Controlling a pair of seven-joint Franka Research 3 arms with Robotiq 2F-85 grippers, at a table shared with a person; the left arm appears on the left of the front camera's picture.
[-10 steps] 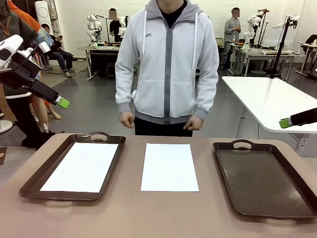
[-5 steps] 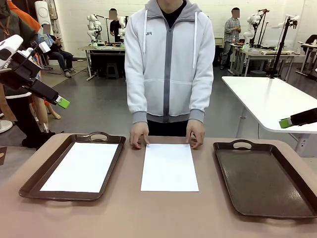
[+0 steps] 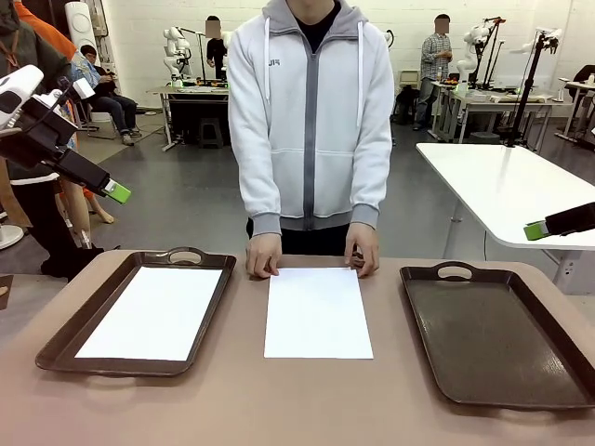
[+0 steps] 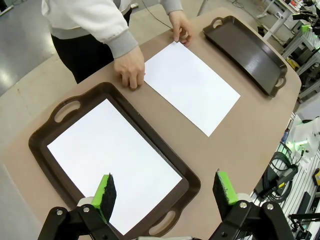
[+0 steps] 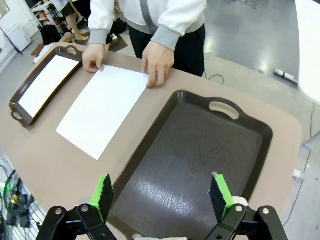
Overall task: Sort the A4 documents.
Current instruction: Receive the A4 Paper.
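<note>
While both arms hang above the work, you have the tan table [image 3: 307, 404] running across the front view, and a person [image 3: 311, 121] in a pale grey zip hoodie stands at its far side. Two dark brown trays with handles sit on the table, well apart: the left tray [image 3: 96, 307] on the robot's left and the right tray [image 3: 493, 344] on its right, which shows its dark glossy floor. The first A4 sheet [image 3: 153, 314] lies flat on the left tray's floor, inside the rim. The second A4 sheet [image 3: 318, 314] lies flat on the table between the trays, touching neither, with its long side running away from you. Your left gripper [image 4: 165, 189] is held well above the near end of the left tray. Its jaws are spread wide and nothing sits between the green pads. Your right gripper [image 5: 162, 192] hangs above the near end of the right tray, also spread wide and holding nothing. The person's hands rest on the table at the second A4 sheet's far corners. One hand [image 3: 263, 254] is on the side of the left tray and the other hand [image 3: 363, 249] on the side of the right tray, fingers touching the sheet's far edge.
</note>
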